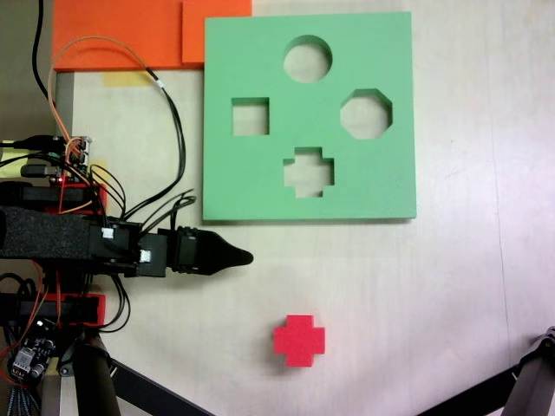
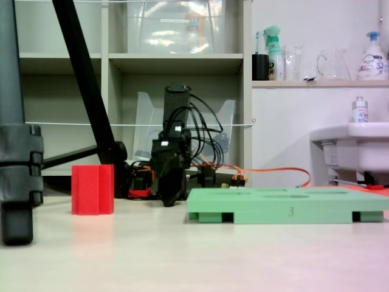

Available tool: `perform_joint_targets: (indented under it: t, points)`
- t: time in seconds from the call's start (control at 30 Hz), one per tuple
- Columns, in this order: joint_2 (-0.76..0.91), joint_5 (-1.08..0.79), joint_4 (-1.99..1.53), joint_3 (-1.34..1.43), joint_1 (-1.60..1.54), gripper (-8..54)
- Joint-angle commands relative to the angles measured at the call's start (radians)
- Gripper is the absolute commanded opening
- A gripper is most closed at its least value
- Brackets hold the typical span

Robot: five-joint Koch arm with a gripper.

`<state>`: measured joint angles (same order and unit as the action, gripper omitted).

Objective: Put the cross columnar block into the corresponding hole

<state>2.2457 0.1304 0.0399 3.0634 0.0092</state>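
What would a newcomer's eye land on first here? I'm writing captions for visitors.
The bright red cross block stands alone on the pale table, low in the top-down fixed view. Above it lies the green foam board with its cross-shaped hole nearest the block. The black gripper points in from the left, between the two.

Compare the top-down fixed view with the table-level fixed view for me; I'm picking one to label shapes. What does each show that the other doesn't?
The top-down view alone shows the cutout outlines: the plus-shaped hole, plus square, octagonal and round ones. The table-level view alone shows heights: the red cross block standing upright, taller than the green board, with shelves behind. Both show block, board and the end effector, its state unclear.
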Motion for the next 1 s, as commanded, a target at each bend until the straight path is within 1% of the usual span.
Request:
perform_joint_targets:
  t: [0.0,0.2,0.23,0.27,0.3,0.33,0.43,0.5,0.57,0.63,0.67,0.73,0.8,0.87,0.97]
  points:
    - [0.066,0.476,-0.032,0.072,0.048,33.6]
    - [0.066,0.506,-0.037,0.072,0.046,33.7]
    - [0.063,0.535,-0.032,0.072,0.046,33.9]
    - [0.064,0.604,-0.006,0.074,0.046,33.9]
    - [0.066,0.765,0.060,0.071,0.049,33.6]
    - [0.066,0.845,0.098,0.064,0.052,32.9]
    - [0.066,0.992,0.104,-0.005,0.143,29.5]
    - [0.066,1.103,-0.005,-0.104,0.173,28.0]
    - [0.064,1.216,-0.351,-0.351,0.199,27.3]
    - [0.058,1.272,-0.546,-0.508,0.207,25.5]
    - [0.060,1.285,-0.581,-0.552,0.206,25.5]
    - [0.058,1.316,-0.676,-0.663,0.210,23.4]
    - [0.044,1.322,-0.788,-0.785,0.213,23.3]
    - [0.043,1.322,-0.911,-0.876,0.207,20.7]
    - [0.031,1.324,-0.946,-0.963,0.207,20.7]
